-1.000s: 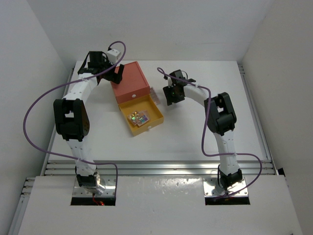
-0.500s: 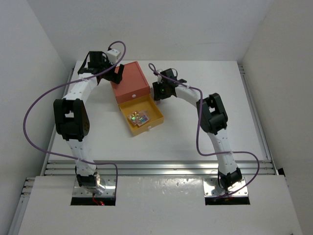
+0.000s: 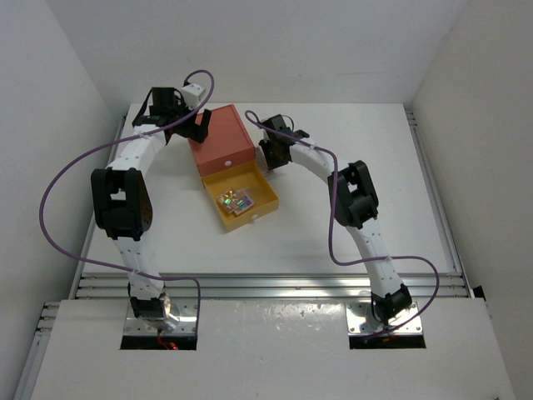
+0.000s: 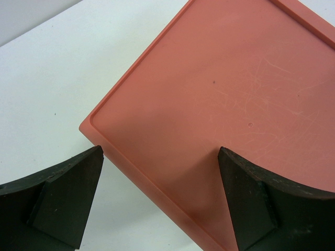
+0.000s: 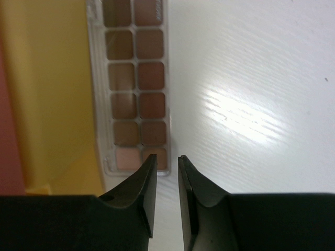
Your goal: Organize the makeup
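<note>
White tabletop (image 5: 251, 78) held a tan palette (image 5: 136, 83); the right gripper (image 5: 167, 158), almost clenched at its corner, grasp unclear, could slip off the thin edge; the left gripper (image 4: 159, 150) gaped.

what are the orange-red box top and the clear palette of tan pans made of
Orange-red box top: likely moulded plastic, matte; fine scratches, raised rim. Clear palette of tan pans: probably glossy plastic; its border is transparent.
</note>
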Controlling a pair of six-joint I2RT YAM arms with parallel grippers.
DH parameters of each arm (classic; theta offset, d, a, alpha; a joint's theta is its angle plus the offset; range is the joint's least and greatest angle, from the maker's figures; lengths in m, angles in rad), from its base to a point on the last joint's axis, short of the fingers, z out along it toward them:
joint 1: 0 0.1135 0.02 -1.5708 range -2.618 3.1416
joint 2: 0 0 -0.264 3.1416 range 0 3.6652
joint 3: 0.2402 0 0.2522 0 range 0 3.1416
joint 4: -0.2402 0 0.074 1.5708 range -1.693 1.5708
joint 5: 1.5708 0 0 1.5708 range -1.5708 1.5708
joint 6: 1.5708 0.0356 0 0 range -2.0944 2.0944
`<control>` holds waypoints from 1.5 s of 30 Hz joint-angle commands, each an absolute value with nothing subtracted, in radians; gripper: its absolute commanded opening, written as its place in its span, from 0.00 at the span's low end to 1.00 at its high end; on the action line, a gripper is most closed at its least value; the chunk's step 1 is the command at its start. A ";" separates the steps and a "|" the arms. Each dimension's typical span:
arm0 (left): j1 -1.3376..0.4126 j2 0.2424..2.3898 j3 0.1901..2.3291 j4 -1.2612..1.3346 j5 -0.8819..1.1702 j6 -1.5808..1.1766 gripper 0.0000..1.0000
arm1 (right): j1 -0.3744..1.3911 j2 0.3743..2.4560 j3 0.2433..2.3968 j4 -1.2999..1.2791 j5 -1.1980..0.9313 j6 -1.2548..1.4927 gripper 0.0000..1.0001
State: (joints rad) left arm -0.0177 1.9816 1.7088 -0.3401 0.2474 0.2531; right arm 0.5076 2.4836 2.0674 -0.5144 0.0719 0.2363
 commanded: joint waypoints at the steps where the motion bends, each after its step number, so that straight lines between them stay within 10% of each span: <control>1: -0.003 1.994 1.681 -0.414 0.219 0.267 0.97 | 0.508 2.454 2.013 -0.716 0.207 0.193 0.21; 11: -0.003 1.994 1.681 -0.414 0.228 0.267 0.97 | 0.428 2.362 1.879 -0.718 0.236 0.198 0.23; 19: -0.003 1.994 1.681 -0.414 0.229 0.290 0.97 | 0.431 2.175 1.626 -0.330 -0.026 0.115 0.56; 45: 0.046 1.967 1.582 -0.423 0.192 0.321 0.97 | 0.531 2.289 1.807 -0.370 -0.098 0.261 0.52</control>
